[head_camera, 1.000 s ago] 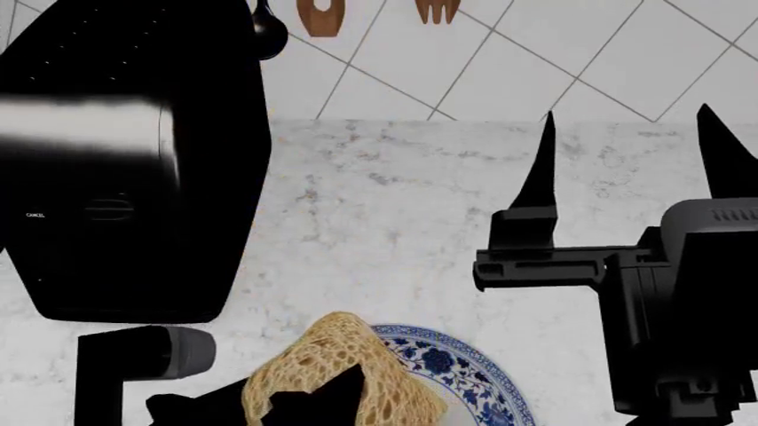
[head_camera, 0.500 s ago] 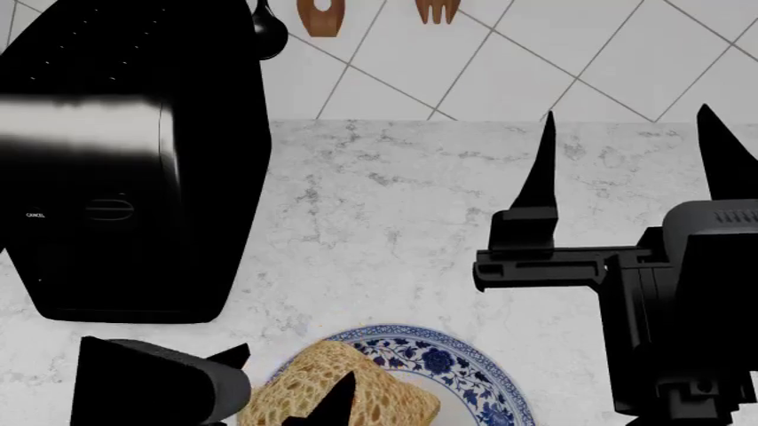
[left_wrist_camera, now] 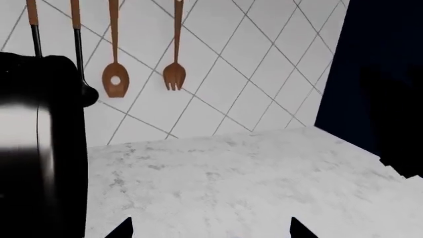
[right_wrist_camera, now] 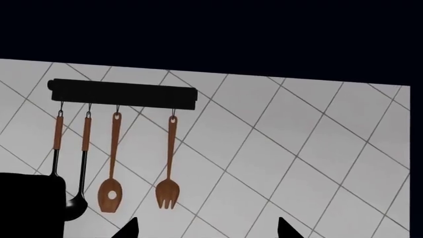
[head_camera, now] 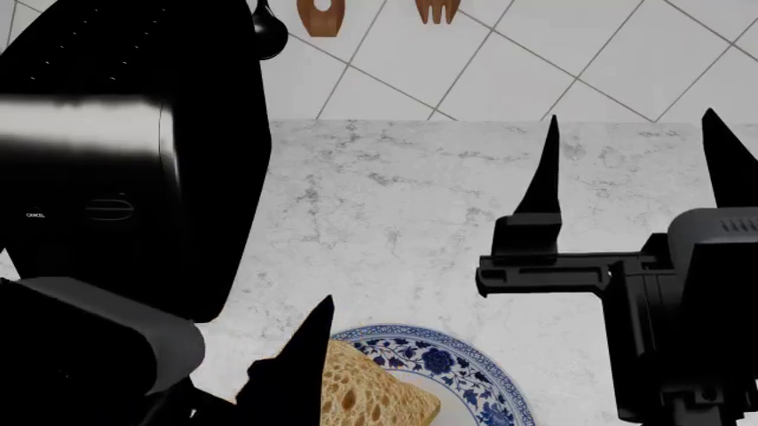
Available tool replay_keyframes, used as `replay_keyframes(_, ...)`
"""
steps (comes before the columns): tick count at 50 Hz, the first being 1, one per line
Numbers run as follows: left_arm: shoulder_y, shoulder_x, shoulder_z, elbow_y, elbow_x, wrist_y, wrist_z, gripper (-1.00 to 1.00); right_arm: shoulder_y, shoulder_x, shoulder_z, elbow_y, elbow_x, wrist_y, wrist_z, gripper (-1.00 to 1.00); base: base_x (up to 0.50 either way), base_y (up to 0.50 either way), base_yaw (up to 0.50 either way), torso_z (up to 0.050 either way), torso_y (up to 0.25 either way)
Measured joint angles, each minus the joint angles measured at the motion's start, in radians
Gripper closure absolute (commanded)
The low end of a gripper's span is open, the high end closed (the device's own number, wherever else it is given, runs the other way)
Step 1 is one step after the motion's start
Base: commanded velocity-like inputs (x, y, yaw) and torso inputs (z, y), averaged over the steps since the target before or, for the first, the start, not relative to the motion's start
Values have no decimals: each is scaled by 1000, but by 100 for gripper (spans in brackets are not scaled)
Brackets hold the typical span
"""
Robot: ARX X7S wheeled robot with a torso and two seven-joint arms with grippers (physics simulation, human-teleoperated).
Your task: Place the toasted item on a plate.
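The toasted item [head_camera: 376,398], a golden-brown holey slice, lies on the plate [head_camera: 464,366], whose blue floral rim shows at the bottom edge of the head view. A dark finger [head_camera: 311,355] of my left gripper rises just in front of the slice and hides its left side. In the left wrist view my left gripper [left_wrist_camera: 210,229] is open, with only marble counter between the tips. My right gripper [head_camera: 634,164] hovers open to the right above the counter, apart from the plate. In the right wrist view, the right gripper [right_wrist_camera: 206,229] faces the tiled wall.
A big black toaster [head_camera: 130,160] fills the left of the counter [head_camera: 391,213], close to my left arm. Wooden and black utensils [right_wrist_camera: 112,163] hang from a rail [right_wrist_camera: 122,93] on the tiled wall behind. A dark blue panel [left_wrist_camera: 377,74] stands at the counter's far side.
The slice came down from my left gripper onto the plate and lies there free. My left arm has lifted toward the camera. The right arm barely moved.
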Motion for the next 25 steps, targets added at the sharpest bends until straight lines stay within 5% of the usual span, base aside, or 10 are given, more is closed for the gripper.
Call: replay_keyframes(25, -338, -138, -152, -101, -138, -52, -77, -100, 20, 14, 3, -18, 18, 23, 11, -100, 0, 0, 0, 0, 0)
